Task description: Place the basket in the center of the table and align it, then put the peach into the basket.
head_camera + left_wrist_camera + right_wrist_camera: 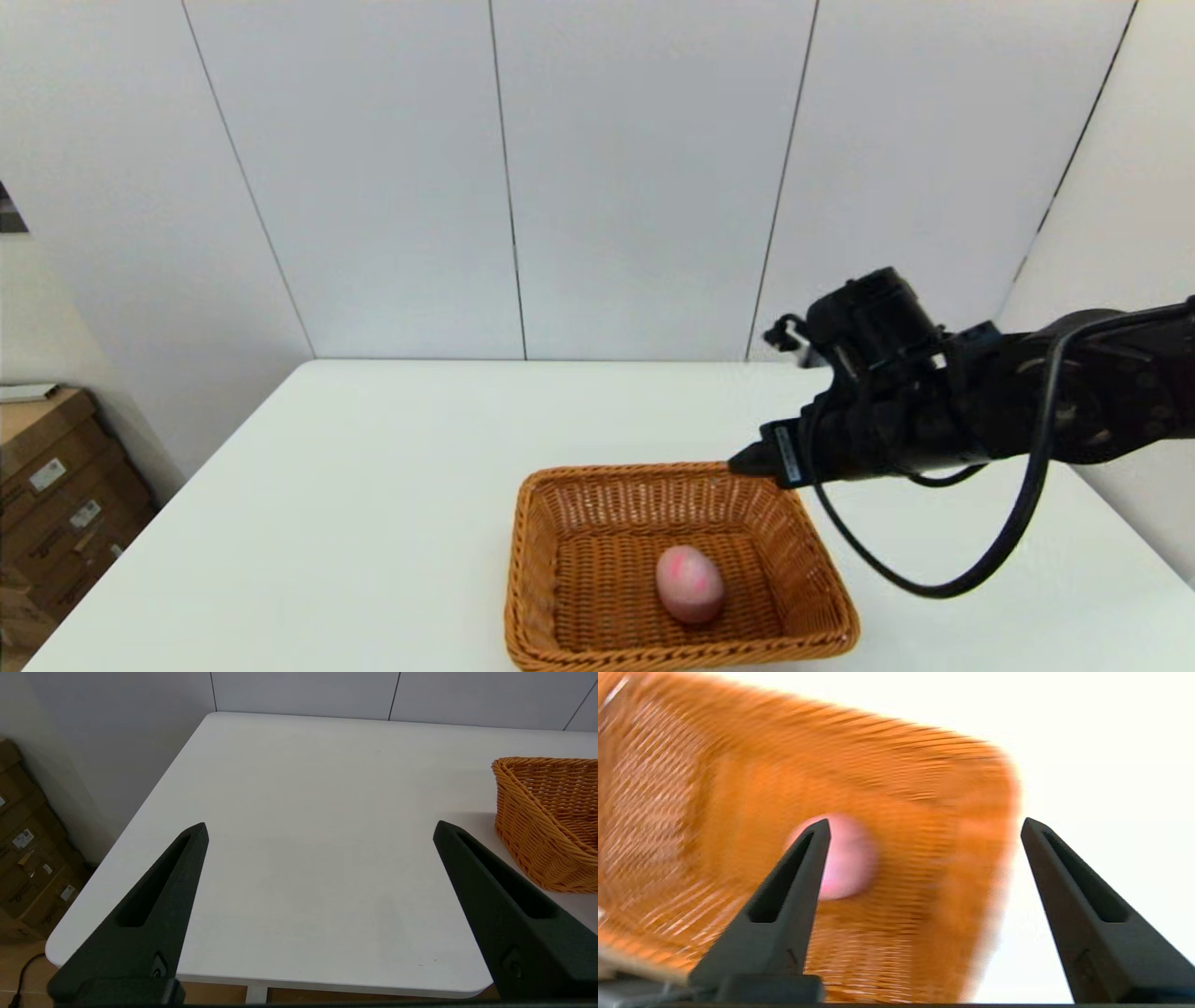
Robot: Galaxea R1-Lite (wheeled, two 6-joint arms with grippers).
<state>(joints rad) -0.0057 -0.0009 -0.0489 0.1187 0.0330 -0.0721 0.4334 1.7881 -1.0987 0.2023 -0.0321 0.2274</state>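
The orange-brown wicker basket [528,569] sits on the white table [373,485] near its front edge, about mid-width. The pale pink peach [689,584] lies on the basket's floor, free of any gripper. My right gripper [752,461] hovers above the basket's far right corner. In the right wrist view that gripper [925,821] is open and holds nothing, with the basket [901,779] and peach [852,858] below it. My left gripper [321,823] stands open and empty over the bare table [303,765], to the left of the basket [537,826]; it is outside the head view.
Stacked cardboard boxes [56,485] stand on the floor beyond the table's left edge, seen too in the left wrist view as boxes [28,858]. A white panelled wall runs behind the table's far edge. The right arm's black cable [934,579] loops down beside the basket.
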